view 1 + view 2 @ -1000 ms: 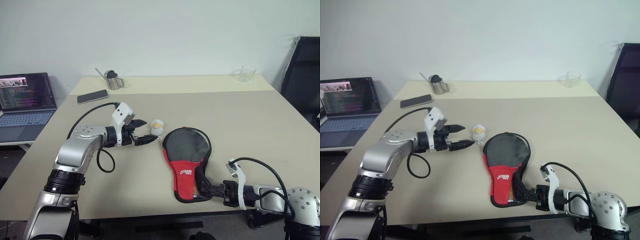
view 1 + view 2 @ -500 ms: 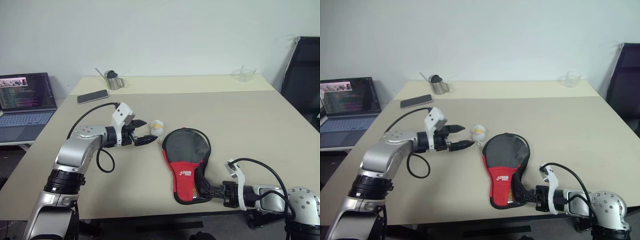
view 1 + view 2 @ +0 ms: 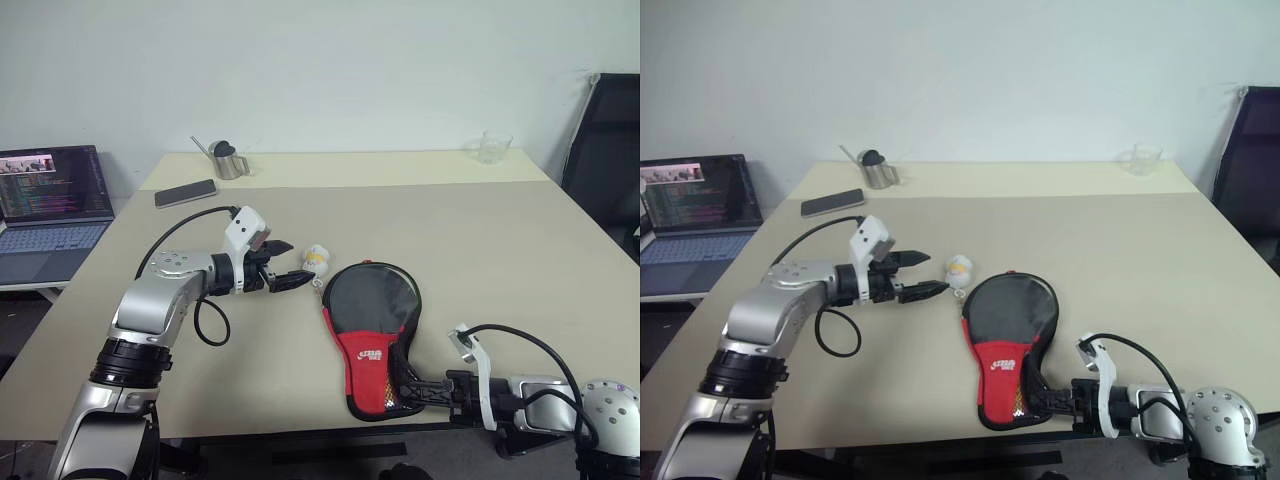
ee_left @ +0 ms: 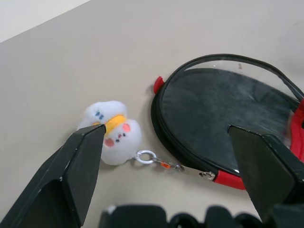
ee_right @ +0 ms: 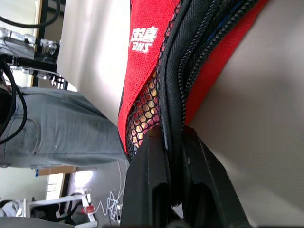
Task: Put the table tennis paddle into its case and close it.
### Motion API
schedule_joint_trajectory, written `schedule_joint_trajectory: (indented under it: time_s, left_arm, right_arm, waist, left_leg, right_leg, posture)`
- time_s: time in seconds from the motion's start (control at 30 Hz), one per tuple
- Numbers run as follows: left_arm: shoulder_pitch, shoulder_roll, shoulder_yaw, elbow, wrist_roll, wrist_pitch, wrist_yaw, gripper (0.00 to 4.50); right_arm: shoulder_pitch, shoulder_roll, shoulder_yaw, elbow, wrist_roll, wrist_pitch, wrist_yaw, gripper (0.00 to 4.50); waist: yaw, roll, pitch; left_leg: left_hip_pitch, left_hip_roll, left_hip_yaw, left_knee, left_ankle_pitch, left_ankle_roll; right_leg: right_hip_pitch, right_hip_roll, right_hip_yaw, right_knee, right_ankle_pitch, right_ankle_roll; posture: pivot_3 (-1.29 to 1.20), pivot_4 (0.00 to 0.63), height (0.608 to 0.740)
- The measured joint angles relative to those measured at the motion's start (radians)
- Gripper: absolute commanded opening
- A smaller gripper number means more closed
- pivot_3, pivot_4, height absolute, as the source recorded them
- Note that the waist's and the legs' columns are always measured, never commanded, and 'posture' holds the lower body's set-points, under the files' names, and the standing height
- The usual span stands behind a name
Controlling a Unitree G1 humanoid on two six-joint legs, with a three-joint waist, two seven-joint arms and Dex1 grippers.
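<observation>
The case point(image 3: 370, 310), a paddle-shaped black pouch with a red panel and mesh pocket, lies flat near the table's front edge. Its zip rim shows along the round end point(image 4: 223, 102). The paddle is hidden. My right gripper point(image 3: 405, 385) is shut on the case's narrow end, with the black zip edge pinched between its fingers point(image 5: 154, 190). The white fluffy charm point(image 3: 315, 257) lies just beyond the case's round end, joined to it by a small ring and chain point(image 4: 156, 161). My left gripper point(image 3: 298, 263) hovers open right beside the charm, which sits near one finger point(image 4: 80, 166).
A dark phone point(image 3: 185, 193) and a small metal pitcher point(image 3: 228, 160) sit at the back left of the beige table point(image 3: 480, 240). A clear glass point(image 3: 493, 147) stands at the back right. An open laptop point(image 3: 50, 200) is off to the left, and a black chair point(image 3: 605, 150) to the right.
The case has slid slightly toward the front edge with my right gripper, and the charm has trailed a little after it. My left gripper has stayed open in the same spot.
</observation>
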Motion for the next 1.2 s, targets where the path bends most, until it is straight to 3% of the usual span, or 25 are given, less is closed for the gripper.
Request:
schedule_joint_trajectory:
  time_s: [0.03,0.4,0.53,0.73,0.83,0.93,1.0,1.2]
  left_arm:
    - [0.0,0.0,0.0,0.0,0.001,0.0,-0.002,4.5]
    - [-0.003,-0.004,0.0,0.013,0.011,-0.013,-0.004,4.5]
    - [-0.01,-0.005,0.0,0.017,0.011,-0.016,0.005,4.5]
    - [-0.026,-0.017,0.012,0.049,0.011,-0.017,0.036,4.5]
    - [-0.058,-0.044,0.026,0.084,0.009,-0.009,0.065,4.5]
    - [-0.099,-0.083,0.04,0.144,0.025,-0.009,0.124,4.5]
    - [-0.138,-0.121,0.023,0.168,0.041,-0.014,0.154,4.5]
    - [-0.176,-0.171,-0.01,0.259,0.104,-0.012,0.228,4.5]
  right_arm:
    - [0.001,0.0,0.0,0.0,0.007,-0.002,0.0,0.65]
    - [-0.014,-0.082,0.021,0.0,0.028,-0.049,0.033,4.46]
    - [-0.018,-0.202,0.024,-0.002,-0.012,-0.092,0.111,4.49]
    - [0.058,-0.599,0.108,-0.042,-0.328,-0.384,0.415,4.49]
    - [-0.046,-0.625,0.094,-0.018,-0.443,-0.537,0.449,4.49]
    - [-0.315,-0.391,0.158,0.017,-0.547,-0.67,0.352,4.49]
    - [-0.398,-0.278,0.241,-0.006,-0.637,-0.788,0.313,4.49]
    - [-0.373,-0.024,0.524,0.159,-0.928,-0.981,0.213,4.49]
  waist:
    - [0.0,0.0,0.0]
    - [0.001,0.0,0.0]
    - [0.002,0.0,0.0]
    - [0.003,-0.001,0.0]
    - [-0.003,-0.003,0.001]
    - [-0.009,-0.003,0.002]
    - [-0.002,-0.004,0.002]
    - [0.017,-0.007,0.0]
  left_leg:
    - [0.0,0.0,0.0,0.0,0.0,0.0]
    - [0.0,0.0,0.0,0.001,0.0,0.0]
    - [0.0,-0.001,0.0,0.002,0.0,0.0]
    - [0.0,-0.001,0.001,0.002,0.0,0.0]
    - [0.003,0.001,0.003,0.003,0.0,0.0]
    - [0.012,0.003,0.006,0.002,0.0,0.0]
    - [0.012,0.003,0.003,0.002,0.0,-0.001]
    - [0.005,-0.003,0.0,0.002,0.002,-0.005]
  right_leg:
    - [0.0,0.0,0.0,0.0,0.0,0.0]
    - [0.0,0.0,0.0,0.0,0.001,0.001]
    - [0.001,0.0,0.0,0.0,0.001,0.001]
    - [0.002,0.001,-0.003,-0.001,0.001,0.003]
    - [0.005,0.001,-0.003,-0.001,0.002,0.004]
    - [0.011,0.002,0.003,-0.001,0.002,0.003]
    - [0.012,0.003,0.001,-0.001,0.002,0.003]
    - [0.007,-0.001,0.001,-0.003,0.002,0.003]
  posture:
    - [0.0,0.15,0.74]
    - [0.0,0.15,0.74]
    - [0.0,0.15,0.74]
    - [0.0,0.15,0.74]
    - [0.0,0.15,0.74]
    - [0.0,0.15,0.74]
    - [0.0,0.15,0.74]
    - [0.0,0.15,0.74]
